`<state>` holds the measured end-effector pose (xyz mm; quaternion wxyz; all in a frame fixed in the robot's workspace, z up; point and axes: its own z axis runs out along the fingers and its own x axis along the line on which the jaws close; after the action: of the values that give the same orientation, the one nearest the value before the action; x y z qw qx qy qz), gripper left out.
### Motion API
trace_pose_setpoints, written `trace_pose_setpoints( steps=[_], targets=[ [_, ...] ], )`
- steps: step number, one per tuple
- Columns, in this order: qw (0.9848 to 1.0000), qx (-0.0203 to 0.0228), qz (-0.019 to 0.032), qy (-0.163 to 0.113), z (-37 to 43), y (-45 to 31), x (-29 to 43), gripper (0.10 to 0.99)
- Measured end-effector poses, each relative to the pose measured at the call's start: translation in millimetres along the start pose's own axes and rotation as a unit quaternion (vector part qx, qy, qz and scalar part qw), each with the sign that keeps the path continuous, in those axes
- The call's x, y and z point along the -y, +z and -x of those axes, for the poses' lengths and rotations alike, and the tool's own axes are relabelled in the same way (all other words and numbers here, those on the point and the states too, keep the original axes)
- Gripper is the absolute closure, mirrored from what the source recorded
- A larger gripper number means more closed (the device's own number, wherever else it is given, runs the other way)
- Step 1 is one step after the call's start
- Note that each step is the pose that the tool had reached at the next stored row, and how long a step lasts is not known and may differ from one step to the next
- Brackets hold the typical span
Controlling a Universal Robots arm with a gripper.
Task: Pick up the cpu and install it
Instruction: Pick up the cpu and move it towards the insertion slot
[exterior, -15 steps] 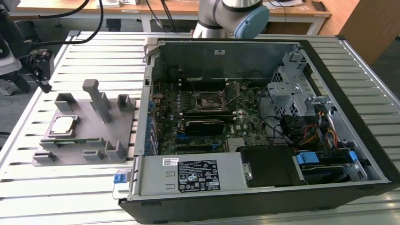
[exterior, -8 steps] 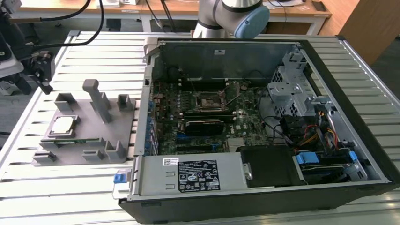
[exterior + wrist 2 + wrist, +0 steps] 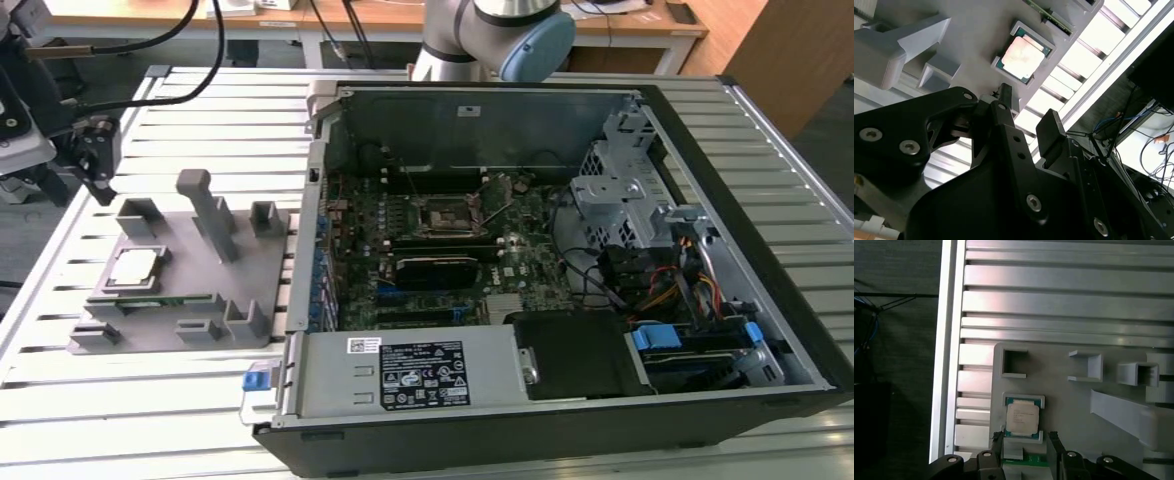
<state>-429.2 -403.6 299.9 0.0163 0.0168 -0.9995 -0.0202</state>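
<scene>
Exterior view: cpu (image 3: 135, 266) seated in grey fixture (image 3: 267, 285), exterior view's left.
Gripper (image 3: 1025, 438): spread wide, nothing held, near cpu.
Risk: cpu may be tilted or jammed if gripped off-centre.

Material rundown, for anyone curious: the cpu (image 3: 1023, 419) has a smooth silver-grey metal lid with a soft satin shine and a thin green board edge around it. The fixture (image 3: 1064, 405) is plain matt grey plastic with no gloss at all. The tabletop (image 3: 147, 400) is ribbed aluminium slats, brushed and pretty reflective. The gripper (image 3: 1028, 107) is matt black, dotted with shiny metal screw heads (image 3: 1034, 201). The computer case (image 3: 534, 445) is matt black outside and bare dull sheet metal inside. The desk (image 3: 387, 20) in the back looks like pale wood.
</scene>
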Motion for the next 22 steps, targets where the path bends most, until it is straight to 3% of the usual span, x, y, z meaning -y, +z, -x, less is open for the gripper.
trace_pose_setpoints(
  steps=[12,19,22],
  targets=[
    [1.0000,0.0000,0.0000,-0.001,0.3,10.8,0.6,0.616],
    [1.0000,0.0015,-0.0004,-0.009,0.2,18.7,6.3,0.616],
    [0.9999,0.0037,-0.0004,-0.010,0.1,21.5,8.5,0.545]
  ],
)
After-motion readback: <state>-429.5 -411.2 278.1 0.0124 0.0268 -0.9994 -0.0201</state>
